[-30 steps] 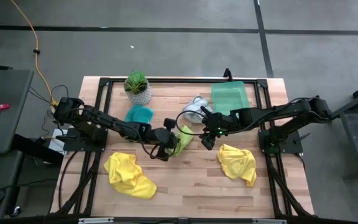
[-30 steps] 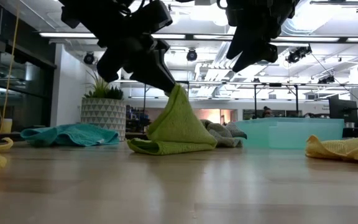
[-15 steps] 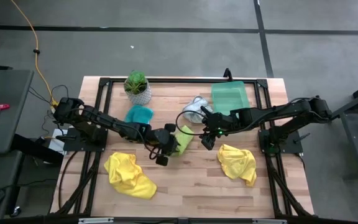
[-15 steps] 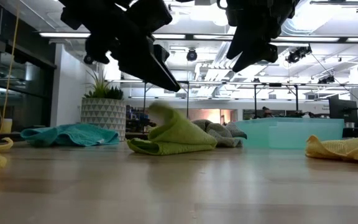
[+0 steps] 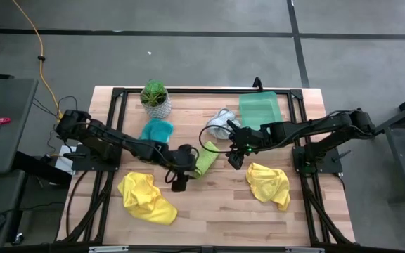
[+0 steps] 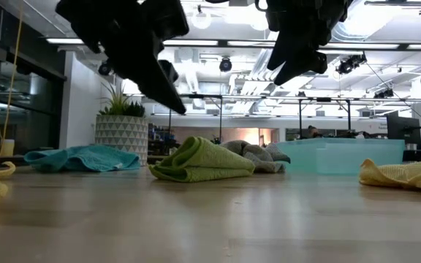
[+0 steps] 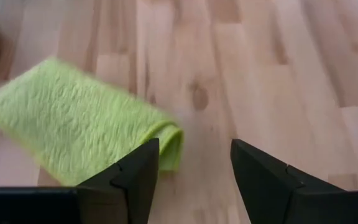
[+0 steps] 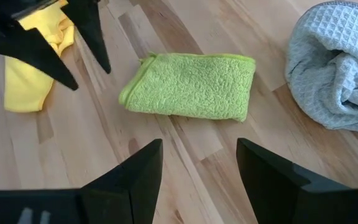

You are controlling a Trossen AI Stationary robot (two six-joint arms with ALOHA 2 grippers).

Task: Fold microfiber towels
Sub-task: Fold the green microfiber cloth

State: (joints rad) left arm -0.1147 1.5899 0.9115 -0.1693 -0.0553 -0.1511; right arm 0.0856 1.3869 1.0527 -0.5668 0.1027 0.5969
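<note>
You have the lime green towel (image 8: 190, 85) folded into a flat oblong at the middle of the table (image 5: 216, 204), lying free. Its pile is short and fuzzy, with one rounded fold edge and a thin stitched hem along the other side. The left gripper (image 7: 194, 171) hangs just above and to the near-left of it, fingers half open with nothing between them. The right gripper (image 8: 199, 168) hovers just to the towel's right, also half open and empty.

Just beyond the green one, the grey-white towel (image 8: 334, 74) sits crumpled, with a waffle-grid weave. The teal towel (image 5: 157, 129) lies bunched to the far left, next to the plant (image 5: 155, 97) in its patterned white pot. One yellow towel (image 5: 146, 198) is rumpled at the near left, the other yellow towel (image 5: 269, 183) at the near right. The translucent green tray (image 5: 259, 110) stands at the far right. The tabletop is pale wood planking with visible grain and knots.
</note>
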